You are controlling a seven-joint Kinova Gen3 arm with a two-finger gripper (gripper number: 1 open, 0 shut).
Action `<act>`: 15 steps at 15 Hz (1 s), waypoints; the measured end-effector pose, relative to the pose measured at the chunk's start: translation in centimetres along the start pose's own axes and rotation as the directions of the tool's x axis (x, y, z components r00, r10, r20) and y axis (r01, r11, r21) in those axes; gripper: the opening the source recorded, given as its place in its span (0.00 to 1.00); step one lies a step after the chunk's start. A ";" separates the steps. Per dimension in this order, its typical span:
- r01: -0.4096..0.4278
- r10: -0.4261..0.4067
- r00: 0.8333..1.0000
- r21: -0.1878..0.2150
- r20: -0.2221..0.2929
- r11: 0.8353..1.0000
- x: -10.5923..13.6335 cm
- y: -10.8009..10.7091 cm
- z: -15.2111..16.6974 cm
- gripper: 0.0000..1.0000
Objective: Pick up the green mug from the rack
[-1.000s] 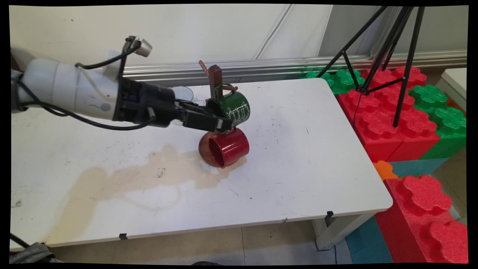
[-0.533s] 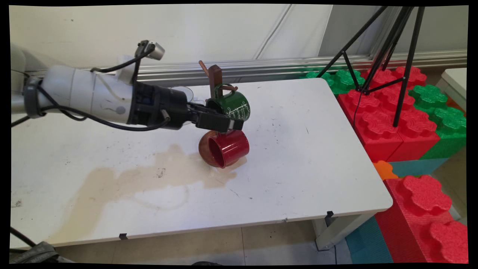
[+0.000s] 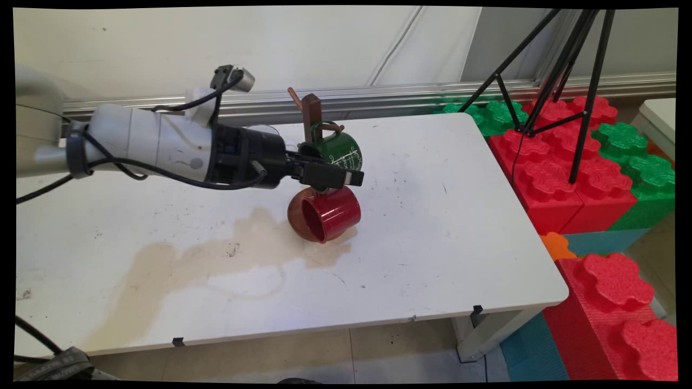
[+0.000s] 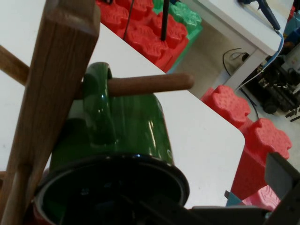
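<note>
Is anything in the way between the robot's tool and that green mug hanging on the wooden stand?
Nothing visible does. The tool is right at the green mug's open mouth. The mug hangs by its handle on the wooden stand's peg; a red mug hangs from the stand just below.

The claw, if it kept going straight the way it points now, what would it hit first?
Probably the green mug hanging on the rack's peg. In the hand view its open mouth sits directly ahead of the claw, already very near, though whether they touch is unclear.
</note>
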State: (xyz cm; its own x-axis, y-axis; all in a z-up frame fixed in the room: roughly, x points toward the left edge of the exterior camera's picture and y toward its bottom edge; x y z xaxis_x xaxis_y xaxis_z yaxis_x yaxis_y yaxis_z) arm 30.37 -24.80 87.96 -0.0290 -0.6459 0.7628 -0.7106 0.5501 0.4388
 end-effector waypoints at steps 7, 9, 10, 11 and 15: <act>-0.010 0.010 1.000 0.008 -0.011 1.000 -0.2 0.1 1.3 0.00; -0.014 0.015 1.000 0.013 -0.014 1.000 -0.2 0.1 1.4 0.00; -0.017 0.017 1.000 0.016 -0.016 1.000 -0.3 0.2 1.5 0.00; -0.020 0.020 1.000 0.018 -0.017 1.000 -0.3 0.2 1.4 0.00; -0.032 0.033 0.999 0.034 -0.028 0.999 -0.4 0.4 1.0 0.00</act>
State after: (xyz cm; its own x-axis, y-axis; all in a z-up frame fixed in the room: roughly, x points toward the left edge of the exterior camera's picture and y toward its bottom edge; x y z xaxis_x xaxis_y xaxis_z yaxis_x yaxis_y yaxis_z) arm 29.37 -24.86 87.35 -0.0331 -0.6126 0.7897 -0.7325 0.5525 0.3979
